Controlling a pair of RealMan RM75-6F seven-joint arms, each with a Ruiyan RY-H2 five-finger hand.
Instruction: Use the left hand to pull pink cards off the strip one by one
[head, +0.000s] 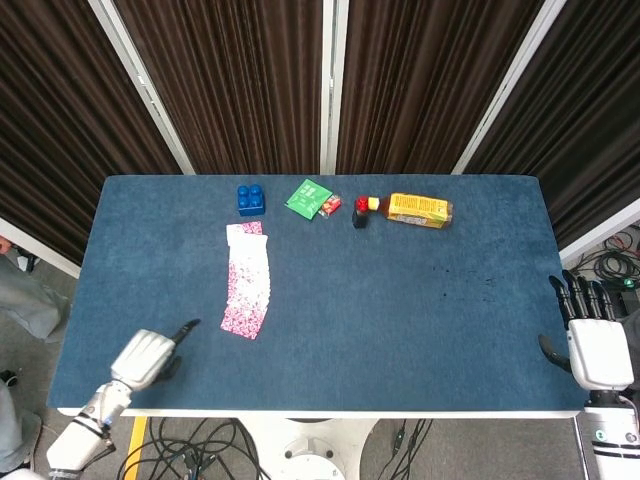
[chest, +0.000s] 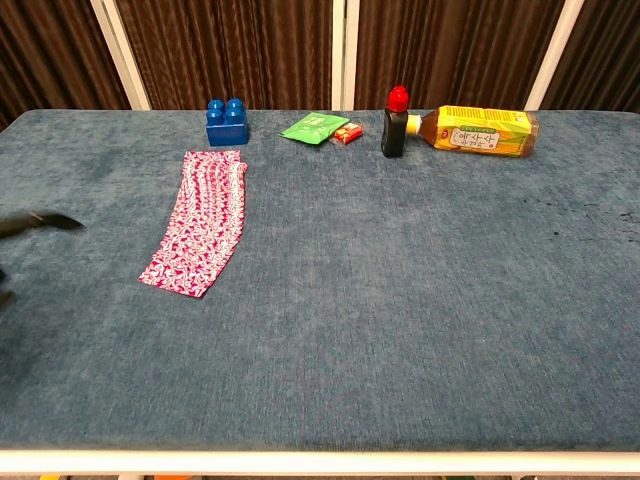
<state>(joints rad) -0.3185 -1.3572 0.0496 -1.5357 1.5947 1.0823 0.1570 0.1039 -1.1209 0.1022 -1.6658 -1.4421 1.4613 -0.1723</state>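
A strip of overlapping pink patterned cards (head: 247, 280) (chest: 198, 222) lies on the blue table (head: 400, 310), left of centre, running from far to near. My left hand (head: 148, 357) hovers over the table's near left corner, holding nothing. One dark finger (head: 186, 327) is stretched toward the strip's near end, a short gap away. In the chest view only a blurred dark finger (chest: 40, 221) shows at the left edge. My right hand (head: 596, 348) stays beyond the table's right edge, fingers apart and holding nothing.
Along the far side stand a blue block (head: 251, 199) (chest: 227, 121), a green packet (head: 309, 197) (chest: 315, 127), a small red box (head: 329, 205) (chest: 347, 133), a dark red-capped bottle (head: 361, 212) (chest: 395, 122) and a yellow bottle (head: 420, 209) (chest: 480, 130) lying on its side.
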